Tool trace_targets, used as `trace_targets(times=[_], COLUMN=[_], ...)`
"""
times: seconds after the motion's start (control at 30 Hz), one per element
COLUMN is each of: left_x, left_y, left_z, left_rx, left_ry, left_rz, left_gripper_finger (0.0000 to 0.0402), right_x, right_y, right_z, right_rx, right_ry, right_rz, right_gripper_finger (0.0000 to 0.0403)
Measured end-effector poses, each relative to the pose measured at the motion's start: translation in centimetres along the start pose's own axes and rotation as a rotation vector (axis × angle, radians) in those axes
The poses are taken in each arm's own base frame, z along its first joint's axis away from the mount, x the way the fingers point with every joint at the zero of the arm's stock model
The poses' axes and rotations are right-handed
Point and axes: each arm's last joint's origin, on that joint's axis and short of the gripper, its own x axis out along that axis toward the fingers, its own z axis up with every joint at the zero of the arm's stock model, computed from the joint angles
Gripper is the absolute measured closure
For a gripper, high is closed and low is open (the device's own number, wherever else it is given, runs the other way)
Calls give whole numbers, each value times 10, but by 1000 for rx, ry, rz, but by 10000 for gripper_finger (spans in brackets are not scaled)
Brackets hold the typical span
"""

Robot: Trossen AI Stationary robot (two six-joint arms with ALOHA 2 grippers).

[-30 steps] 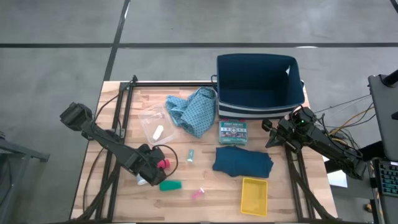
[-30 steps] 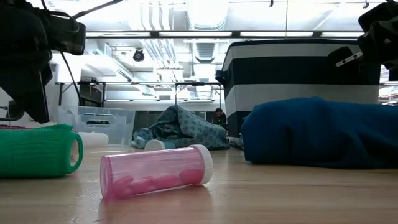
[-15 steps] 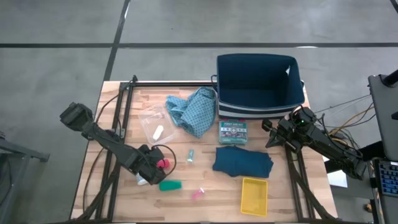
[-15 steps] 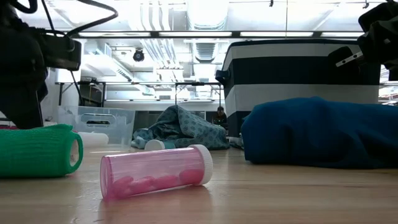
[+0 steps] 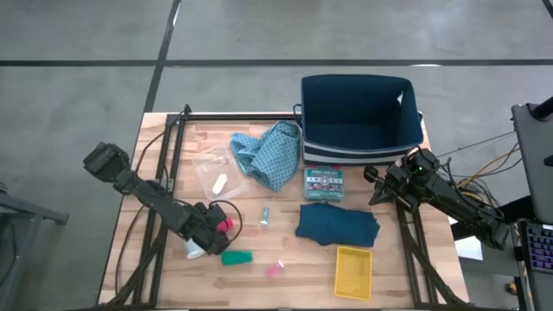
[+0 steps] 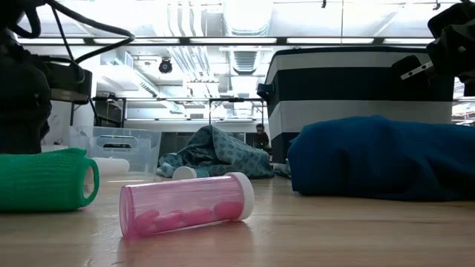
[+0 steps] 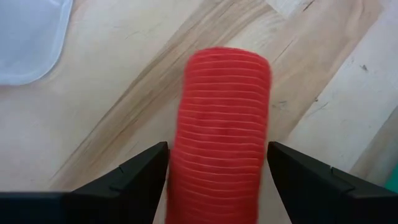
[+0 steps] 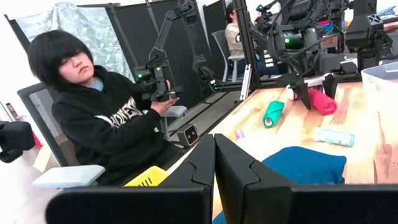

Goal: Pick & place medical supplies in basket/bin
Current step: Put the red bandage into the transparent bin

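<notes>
The left pincer (image 7: 217,171) straddles the red cylinder (image 7: 221,130) lying on the desk (image 7: 112,106), one finger on each side; whether it grips, I cannot tell. The right pincer (image 8: 214,168) is clenched, with the dark teal folded cloth (image 8: 305,165) just beyond its tips.
</notes>
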Motion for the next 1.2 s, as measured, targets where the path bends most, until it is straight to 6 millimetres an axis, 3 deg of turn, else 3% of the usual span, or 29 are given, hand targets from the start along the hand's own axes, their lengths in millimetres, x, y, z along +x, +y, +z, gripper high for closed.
trace_targets(times=[0.33, 0.8, 1.2], left_x=[0, 0, -6], left_y=[0, -1, -6], left_z=[0, 0, 3], left_rx=[4, 1, 1], left_ry=[10, 16, 11], left_rz=[-1, -12, -52], left_gripper_finger=[153, 235, 242], right_x=[0, 0, 0], right_y=[0, 0, 0], right_z=[0, 0, 0], right_rx=[0, 0, 0], right_ry=[0, 0, 0], right_rz=[0, 0, 0], right_gripper_finger=[394, 394, 394])
